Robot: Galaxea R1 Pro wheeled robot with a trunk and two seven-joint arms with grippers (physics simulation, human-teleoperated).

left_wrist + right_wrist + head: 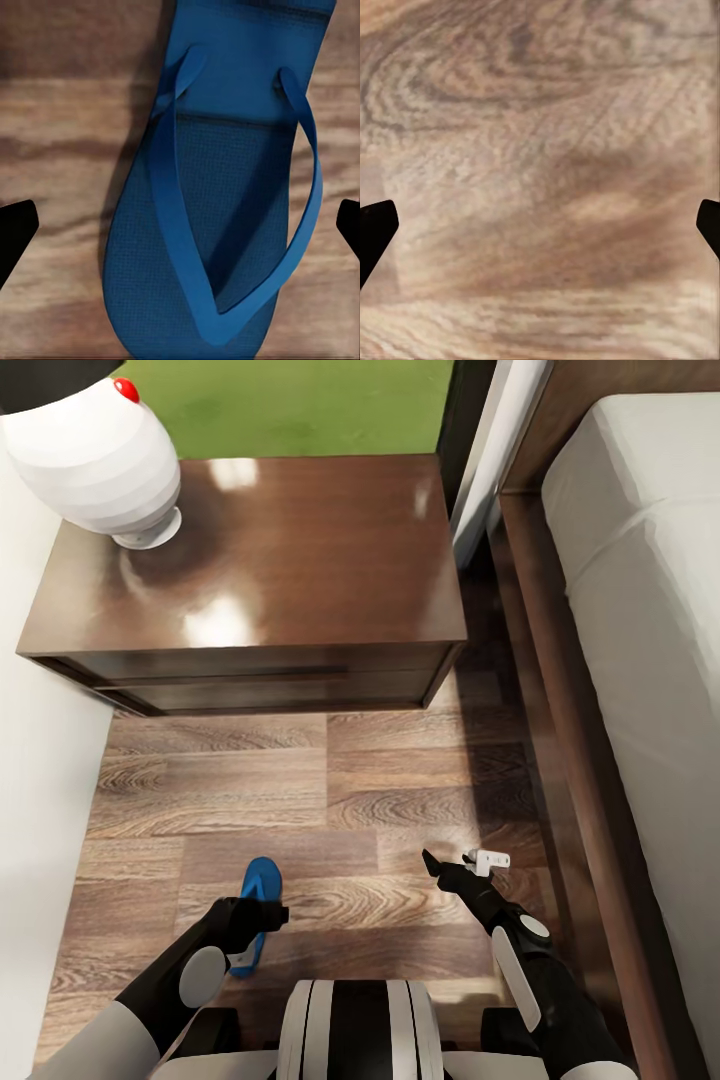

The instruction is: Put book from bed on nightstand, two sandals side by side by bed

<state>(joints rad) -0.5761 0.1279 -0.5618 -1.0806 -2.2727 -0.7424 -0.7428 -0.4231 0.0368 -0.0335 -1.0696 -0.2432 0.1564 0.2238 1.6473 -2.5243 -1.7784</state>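
One sandal [262, 887] on the plank floor [330, 810], lying near the robot's base, well short of the nightstand [260, 550] and well apart from the bed [640, 620]. Left fingers [262, 920] directly above it, spread wide: in the left wrist view both black tips sit at the frame edges with the whole blue sole [217, 225] and its straps between them, nothing gripped. White lamp [95, 455] on the nightstand's far left corner. Right fingers [452, 865] over bare boards near the bed frame, likewise wide apart and empty, wood grain alone between the tips in the right wrist view.

Judged step: a grasp on this sandal, to be laid beside the bed.

Risks from here: a thin flat sole hugging the floor, so fingertips may scrape boards and slide off rather than pinch; a grip on a strap alone could leave it dangling and twisting; a descent too far could jam the tips into the floor.
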